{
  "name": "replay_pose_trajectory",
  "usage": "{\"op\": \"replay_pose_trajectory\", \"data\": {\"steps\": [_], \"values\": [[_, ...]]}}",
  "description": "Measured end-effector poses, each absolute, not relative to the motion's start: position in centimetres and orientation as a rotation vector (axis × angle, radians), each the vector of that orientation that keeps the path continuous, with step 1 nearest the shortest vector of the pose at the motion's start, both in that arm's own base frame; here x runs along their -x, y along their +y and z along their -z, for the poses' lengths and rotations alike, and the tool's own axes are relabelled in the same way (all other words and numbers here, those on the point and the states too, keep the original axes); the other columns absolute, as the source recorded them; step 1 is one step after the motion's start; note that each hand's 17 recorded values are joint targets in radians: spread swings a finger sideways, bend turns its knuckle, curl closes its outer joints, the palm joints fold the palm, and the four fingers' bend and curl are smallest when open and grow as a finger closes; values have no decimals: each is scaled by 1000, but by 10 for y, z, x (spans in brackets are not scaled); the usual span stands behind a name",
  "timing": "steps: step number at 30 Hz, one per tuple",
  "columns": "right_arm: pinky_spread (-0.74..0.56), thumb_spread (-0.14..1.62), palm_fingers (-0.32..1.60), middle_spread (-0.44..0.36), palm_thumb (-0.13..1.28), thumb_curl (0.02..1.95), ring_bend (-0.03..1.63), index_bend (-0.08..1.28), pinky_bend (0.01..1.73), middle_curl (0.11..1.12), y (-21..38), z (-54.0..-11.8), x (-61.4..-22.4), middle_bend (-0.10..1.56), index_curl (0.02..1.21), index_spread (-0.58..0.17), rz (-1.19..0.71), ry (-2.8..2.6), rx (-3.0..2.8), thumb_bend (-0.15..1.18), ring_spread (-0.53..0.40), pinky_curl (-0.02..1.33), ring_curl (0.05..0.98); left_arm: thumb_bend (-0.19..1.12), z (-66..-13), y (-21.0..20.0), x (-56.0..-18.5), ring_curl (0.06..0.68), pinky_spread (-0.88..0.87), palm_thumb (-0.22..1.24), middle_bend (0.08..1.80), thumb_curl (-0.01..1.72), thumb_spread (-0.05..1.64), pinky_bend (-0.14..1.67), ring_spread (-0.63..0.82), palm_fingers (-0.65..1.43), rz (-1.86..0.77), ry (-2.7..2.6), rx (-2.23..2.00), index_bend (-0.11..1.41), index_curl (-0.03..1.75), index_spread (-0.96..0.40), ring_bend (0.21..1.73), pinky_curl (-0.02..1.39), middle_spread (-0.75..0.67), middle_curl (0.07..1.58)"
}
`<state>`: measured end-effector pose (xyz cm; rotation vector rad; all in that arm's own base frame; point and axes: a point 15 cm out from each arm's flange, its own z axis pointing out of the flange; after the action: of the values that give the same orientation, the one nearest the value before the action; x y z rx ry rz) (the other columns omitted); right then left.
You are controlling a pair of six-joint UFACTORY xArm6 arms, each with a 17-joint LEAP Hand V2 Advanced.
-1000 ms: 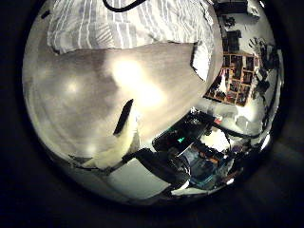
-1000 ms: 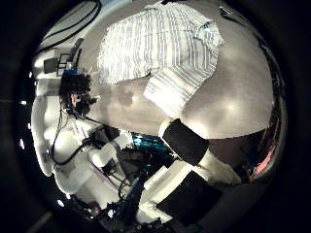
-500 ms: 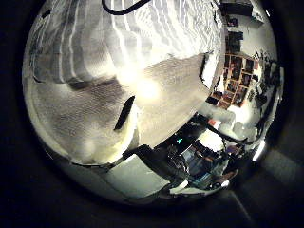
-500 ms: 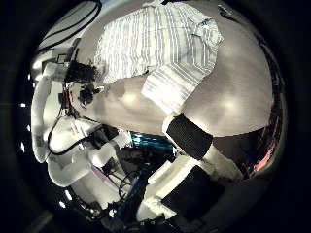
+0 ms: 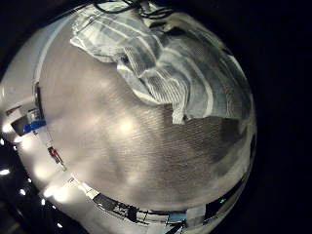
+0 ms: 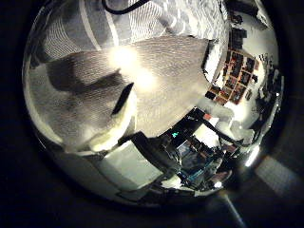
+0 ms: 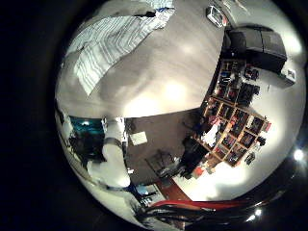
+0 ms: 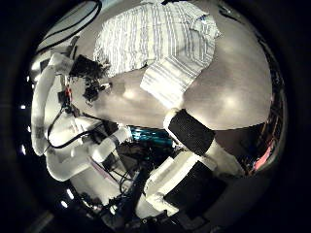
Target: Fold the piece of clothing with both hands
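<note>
across the table [image 5: 146,146] in the left little finger side palm view, the striped shirt [image 5: 161,63] lies rumpled toward one edge, one part of it bunched and turned over, the rest of the surface bare; none of the left hand's fingers show here;
in the left thumb side palm view the shirt [image 6: 123,24] fills the near part of the picture, so this palm is judged close above the cloth, at its hem edge; a dark part of the left hand [image 6: 123,98] reaches in over the table, but whether its fingers are spread or curled i cannot tell;
in the right little finger side palm view the shirt [image 7: 115,43] lies well apart from this palm, spread toward the table's far edge;
in the right thumb side palm view the shirt [image 8: 160,44] lies flat with a sleeve trailing toward the near edge; the left hand [image 8: 92,70] hangs just beside the shirt's edge, its fingers too dark to read; a digit of the right hand [image 8: 190,131] juts in, looking straight, touching nothing;
risk, as a judgement: the left hand may pinch only the bunched layer, so the fold drags crooked; the right hand, well apart from the cloth, may reach it late
</note>
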<state>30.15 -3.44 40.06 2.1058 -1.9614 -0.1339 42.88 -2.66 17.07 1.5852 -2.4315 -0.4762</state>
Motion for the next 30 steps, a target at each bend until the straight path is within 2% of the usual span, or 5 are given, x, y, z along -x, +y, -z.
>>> {"op": "replay_pose_trajectory", "data": {"steps": [6, 10, 18, 24, 30], "values": [[293, 1282, 376, -118, 569, 347, 579, 178, 630, 361, -36, -398, -299, 241, 332, -434, 142, -1948, -2098, -14, -43, 55, 178, -14, -171, -31, -431, 193, -29, 466, 514, 329, 1055, 225, -82, 928, 510, -2455, -1578, 306, 464, -232, 637, 304, -194, 436], [294, 1286, 381, -119, 569, 350, 573, 181, 621, 361, -37, -396, -299, 239, 333, -432, 144, -1939, -2099, -14, -48, 57, 176, -8, -176, -31, -433, 307, -333, 515, 731, 335, 1059, 394, -359, 1287, 541, -2474, -1574, 395, 551, -372, 879, 379, -355, 559], [291, 1288, 394, -120, 568, 353, 585, 176, 603, 362, -38, -387, -305, 234, 329, -434, 161, -1926, -2094, -14, -58, 60, 179, -3, -193, -29, -426, 449, -598, 670, 937, 374, 1115, 799, -471, 1226, 571, -2455, -1559, 570, 724, -542, 1156, 547, -469, 693], [191, 1235, 339, -113, 515, 348, 688, 61, 700, 364, -38, -359, -315, 227, 271, -396, 259, -1842, -2081, -34, -111, 84, 209, -12, -215, -33, -415, 495, -637, 712, 1021, 394, 1145, 919, -467, 1145, 582, -2445, -1506, 645, 836, -608, 1248, 620, -485, 755], [130, 1144, 156, -77, 464, 343, 691, 127, 747, 376, -36, -311, -338, 256, 235, -351, 348, -1756, -2071, -31, -103, 108, 225, -13, -234, -35, -409, 514, -639, 722, 1049, 407, 1166, 963, -456, 1099, 558, -2445, -1492, 660, 918, -649, 1286, 662, -486, 790]]}}
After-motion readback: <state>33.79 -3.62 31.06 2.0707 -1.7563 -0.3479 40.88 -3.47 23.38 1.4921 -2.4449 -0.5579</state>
